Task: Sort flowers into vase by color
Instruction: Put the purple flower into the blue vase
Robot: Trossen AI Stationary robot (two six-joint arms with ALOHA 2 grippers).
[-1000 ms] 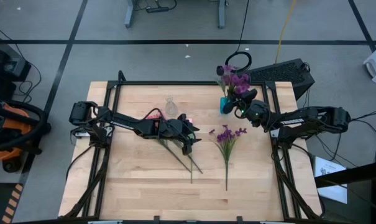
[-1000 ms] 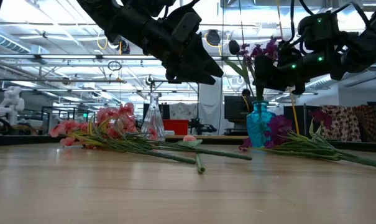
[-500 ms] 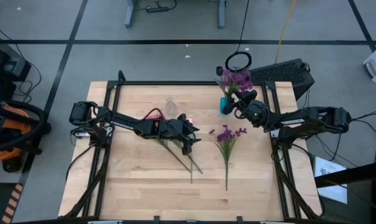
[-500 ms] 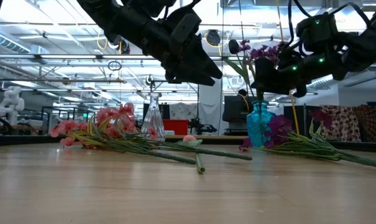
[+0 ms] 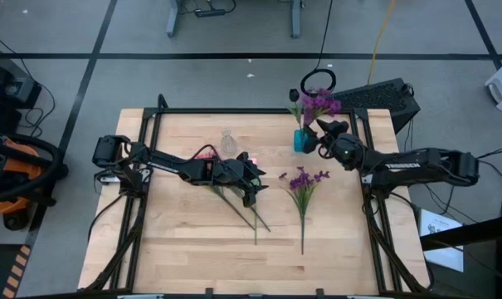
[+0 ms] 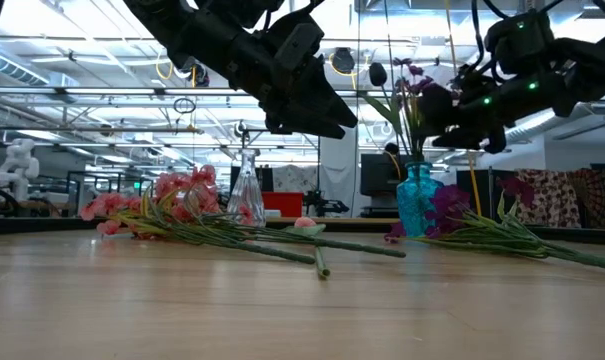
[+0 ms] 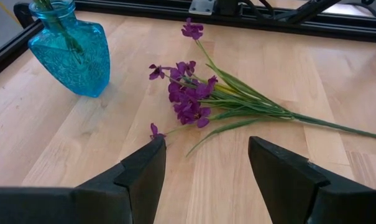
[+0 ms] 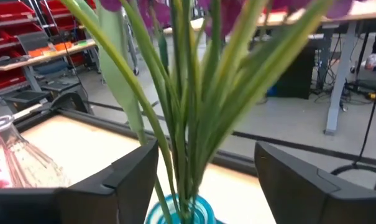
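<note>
A bunch of purple flowers [image 5: 317, 103] stands stem-down in the blue vase [image 5: 302, 140] at the table's far edge, the stems rising between the spread fingers of the right gripper [image 5: 326, 138], which hovers just beside the vase's mouth with nothing clamped. A second purple spray [image 5: 301, 186] lies flat on the wooden table [image 5: 184, 249] near the vase, on its nearer side, stems pointing away from it. Farther from the vase, a clear glass vase [image 5: 227, 143] stands empty, with the pink flowers [image 6: 152, 205] heaped on the table close to it. The left gripper [image 5: 252, 188] hangs above the pink stems, between the clear vase and the loose purple spray, its fingers apart and empty. To finish this release cleanly, the right gripper likely needs to back straight away from the blue vase with fingers kept wide, so no stem snags and drags the bunch out or tips the vase; the loose purple spray looks the natural next pick.
</note>
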